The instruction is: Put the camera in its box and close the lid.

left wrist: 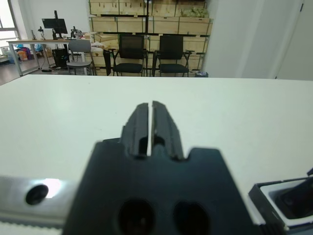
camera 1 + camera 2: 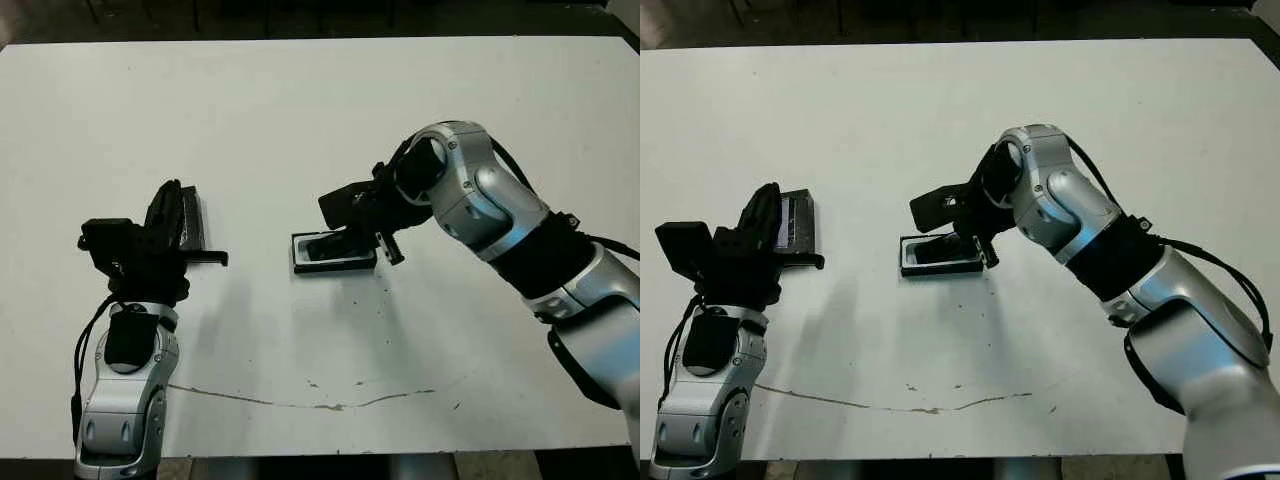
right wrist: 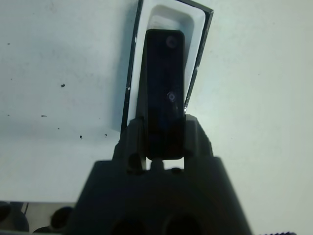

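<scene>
The box [image 2: 335, 268], a shallow black tray with white lining [image 3: 195, 29], lies at the table's middle. My right gripper [image 3: 165, 128] reaches down over it from the right and is shut on the near end of the camera [image 3: 165, 93]. This slim black slab points lengthwise into the tray, its far end over the lining. The lid [image 2: 798, 220], a flat black panel with a silvery strip, lies at the left. My left gripper [image 1: 149, 105] hovers just beside the lid, its fingers together and holding nothing.
A thin brown crack line [image 2: 330, 405] runs across the table near the front edge. Bare white table [image 2: 300, 120] stretches behind both arms. Chairs and shelves [image 1: 146, 49] stand beyond the far edge.
</scene>
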